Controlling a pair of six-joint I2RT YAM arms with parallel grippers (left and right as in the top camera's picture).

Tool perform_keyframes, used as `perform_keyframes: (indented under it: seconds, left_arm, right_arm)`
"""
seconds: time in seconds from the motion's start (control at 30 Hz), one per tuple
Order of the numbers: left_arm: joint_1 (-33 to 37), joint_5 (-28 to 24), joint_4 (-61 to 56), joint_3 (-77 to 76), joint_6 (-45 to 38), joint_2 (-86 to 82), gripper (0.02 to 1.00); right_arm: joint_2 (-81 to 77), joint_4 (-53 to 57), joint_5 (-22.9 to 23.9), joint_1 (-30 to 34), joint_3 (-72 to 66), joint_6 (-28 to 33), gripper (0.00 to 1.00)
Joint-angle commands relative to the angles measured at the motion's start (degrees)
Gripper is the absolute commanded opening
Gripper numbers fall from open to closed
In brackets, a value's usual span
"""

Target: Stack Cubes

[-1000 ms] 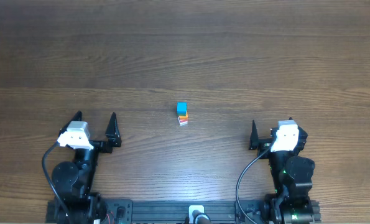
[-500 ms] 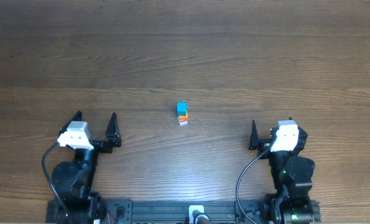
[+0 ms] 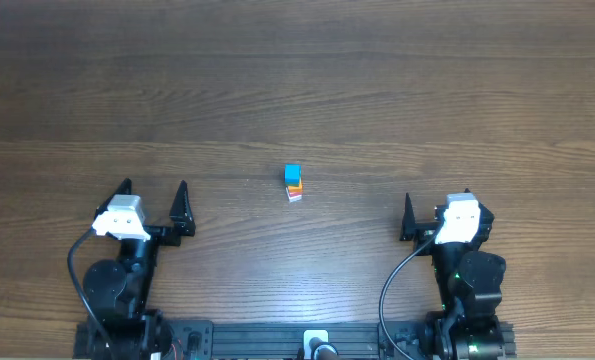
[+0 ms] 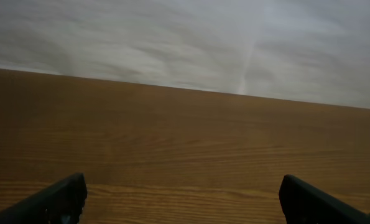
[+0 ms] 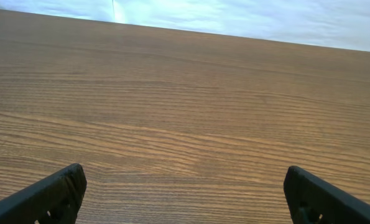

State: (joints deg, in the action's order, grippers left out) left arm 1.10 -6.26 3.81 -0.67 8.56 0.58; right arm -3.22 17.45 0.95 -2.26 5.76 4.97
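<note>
I see the cube stack [image 3: 293, 186] at frame centre (blue cube [image 3: 293, 174] topmost). Left gripper [image 3: 155, 188] and right gripper [image 3: 436, 205] both gape wide, holding nothing.

The cube stack [image 3: 293, 183] is the table's [image 3: 297, 80] sole obstacle, three o'clock from the left tool [image 3: 155, 186], nine from the right tool [image 3: 437, 198]; passage all round.

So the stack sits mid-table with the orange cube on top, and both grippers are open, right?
No: the top view shows the blue cube on top, with the orange cube beneath it. The rest is right: the left gripper and right gripper are open.
</note>
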Motion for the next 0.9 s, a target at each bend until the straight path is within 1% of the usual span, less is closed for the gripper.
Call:
perform_keyframes:
  seconds: [0.03,0.53,0.6,0.73,0.8,0.9]
  left_arm:
    - [0.3,-0.7,0.0,0.3,-0.9,-0.2,1.0]
    - [0.3,-0.7,0.0,0.3,-0.9,-0.2,1.0]
    - [0.3,-0.7,0.0,0.3,-0.9,-0.2,0.998]
    - [0.3,-0.7,0.0,0.3,-0.9,-0.2,1.0]
    - [0.3,-0.7,0.0,0.3,-0.9,-0.2,1.0]
    - [0.3,-0.7,0.0,0.3,-0.9,-0.2,1.0]
  right_arm:
    - [-0.2,-0.3,-0.3,0.5,-0.5,0.4,0.993]
    - [-0.2,-0.3,-0.2,0.5,-0.5,0.5,0.993]
    - [-0.2,-0.3,2.0,0.5,-0.5,0.5,0.991]
    - [-0.2,-0.5,2.5,0.5,-0.5,0.5,0.991]
    - [-0.2,-0.6,4.9,0.5,-0.5,0.5,0.991]
    - [-0.2,-1.7,5.0,0.5,-0.6,0.8,0.991]
